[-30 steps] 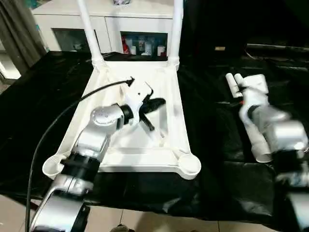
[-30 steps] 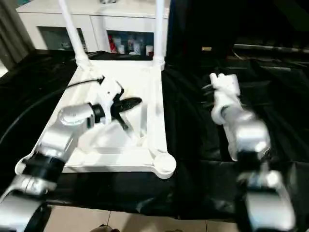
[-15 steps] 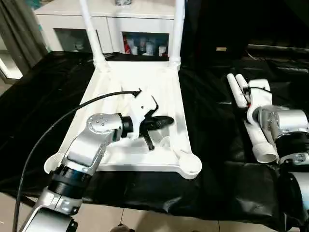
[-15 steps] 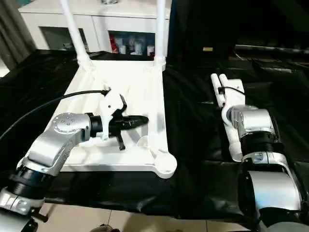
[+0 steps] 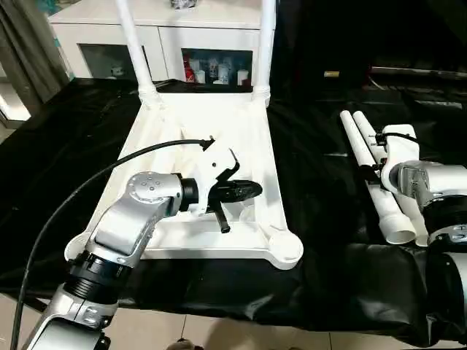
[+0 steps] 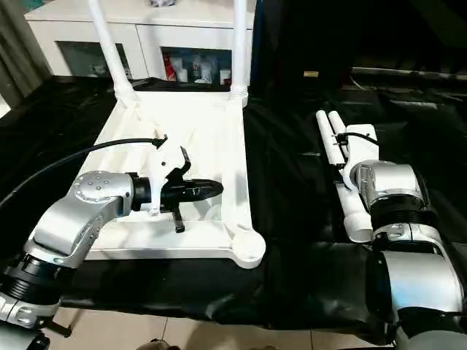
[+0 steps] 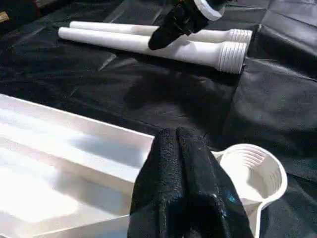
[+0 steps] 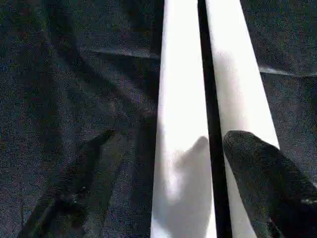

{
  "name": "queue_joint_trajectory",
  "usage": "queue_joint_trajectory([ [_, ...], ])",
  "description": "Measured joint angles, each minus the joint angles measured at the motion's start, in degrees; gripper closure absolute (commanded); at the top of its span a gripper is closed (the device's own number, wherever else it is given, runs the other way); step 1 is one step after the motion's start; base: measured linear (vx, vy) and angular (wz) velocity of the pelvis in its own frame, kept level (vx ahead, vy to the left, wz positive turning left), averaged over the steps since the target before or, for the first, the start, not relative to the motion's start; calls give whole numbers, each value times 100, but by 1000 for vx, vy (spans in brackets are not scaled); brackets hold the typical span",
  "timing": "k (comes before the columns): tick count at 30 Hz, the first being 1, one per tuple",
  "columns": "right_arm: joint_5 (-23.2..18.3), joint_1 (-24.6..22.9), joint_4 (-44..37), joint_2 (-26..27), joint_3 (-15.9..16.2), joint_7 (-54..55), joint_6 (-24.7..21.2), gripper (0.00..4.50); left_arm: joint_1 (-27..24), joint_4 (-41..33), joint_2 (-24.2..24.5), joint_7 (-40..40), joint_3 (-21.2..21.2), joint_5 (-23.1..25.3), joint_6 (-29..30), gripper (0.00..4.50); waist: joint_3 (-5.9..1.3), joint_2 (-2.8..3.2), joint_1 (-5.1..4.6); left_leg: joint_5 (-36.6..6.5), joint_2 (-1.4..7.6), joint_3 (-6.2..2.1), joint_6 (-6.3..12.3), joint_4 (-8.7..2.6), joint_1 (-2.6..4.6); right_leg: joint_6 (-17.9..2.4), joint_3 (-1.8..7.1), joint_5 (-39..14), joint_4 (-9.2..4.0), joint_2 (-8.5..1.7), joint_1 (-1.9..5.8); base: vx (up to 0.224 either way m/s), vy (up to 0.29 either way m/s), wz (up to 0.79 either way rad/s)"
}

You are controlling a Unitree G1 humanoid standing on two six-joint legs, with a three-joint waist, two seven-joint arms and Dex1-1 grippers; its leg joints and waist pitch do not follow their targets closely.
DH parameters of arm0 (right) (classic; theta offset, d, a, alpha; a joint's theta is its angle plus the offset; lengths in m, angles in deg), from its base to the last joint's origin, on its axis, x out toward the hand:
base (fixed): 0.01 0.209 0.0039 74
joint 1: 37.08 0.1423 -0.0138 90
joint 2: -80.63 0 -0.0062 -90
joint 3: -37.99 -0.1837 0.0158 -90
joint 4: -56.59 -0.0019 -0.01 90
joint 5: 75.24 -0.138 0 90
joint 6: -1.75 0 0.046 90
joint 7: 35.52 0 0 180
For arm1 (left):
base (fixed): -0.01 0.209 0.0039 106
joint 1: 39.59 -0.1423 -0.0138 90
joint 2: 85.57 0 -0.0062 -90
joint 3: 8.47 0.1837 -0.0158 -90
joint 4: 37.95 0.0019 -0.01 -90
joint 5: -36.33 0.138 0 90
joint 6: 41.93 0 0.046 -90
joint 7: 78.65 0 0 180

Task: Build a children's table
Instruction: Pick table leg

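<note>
The white tabletop (image 5: 204, 124) lies underside up on the black cloth. Two white legs (image 5: 131, 44) (image 5: 266, 44) stand upright in its far corner sockets. My left gripper (image 5: 255, 191) is shut and empty, hovering low over the tabletop's near right part and pointing at the open near right socket (image 7: 252, 171). Two loose legs (image 5: 357, 138) (image 5: 398, 219) lie side by side on the cloth at the right. My right gripper (image 8: 171, 136) hangs just above them, open, one finger (image 8: 74, 188) left of the nearer leg (image 8: 181, 124) and the other finger over its neighbour (image 8: 235, 84).
A white glass-door cabinet (image 5: 182, 29) stands behind the table. The black cloth (image 5: 314, 182) covers the work surface up to the front edge, with floor (image 5: 219, 332) below. A black cable (image 5: 87, 189) arcs from my left wrist over the tabletop's left side.
My left gripper has swung right and nearer, toward the near right socket, staying shut. My right arm has settled over the loose legs and its fingers have spread apart.
</note>
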Motion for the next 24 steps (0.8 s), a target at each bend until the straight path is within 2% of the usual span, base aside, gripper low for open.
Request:
queue_joint_trajectory([
  [3, -13, 87, 117, -11, -4, -10, -31, 47, 0, -33, 11, 0, 7, 0, 23, 450, 0, 0, 1, 0, 0, 0, 0, 0, 0, 0, 0, 0, 1, 0, 0, 0, 0, 0],
  [5, -23, 123, 168, -16, -6, -55, -133, 14, 0, -62, 28, 0, 26, 0, 27, 450, 0, 0, 2, 0, 0, 0, 0, 0, 0, 0, 0, 0, 1, 0, 0, 0, 0, 0],
  [9, -65, 155, 344, -20, -5, -195, -468, 14, 0, -75, 58, 2, 38, -5, 46, 450, 0, 0, 4, 0, 0, 0, 0, 2, -1, 0, 0, 0, 2, 0, 0, 0, 0, 0],
  [24, -273, 167, 318, 131, -63, -546, -900, 14, 1, -125, 137, 73, 47, -51, 97, 450, 0, 0, 6, 0, 2, 0, 0, 3, 0, 0, -1, 0, 4, 0, 0, 0, 0, 0],
])
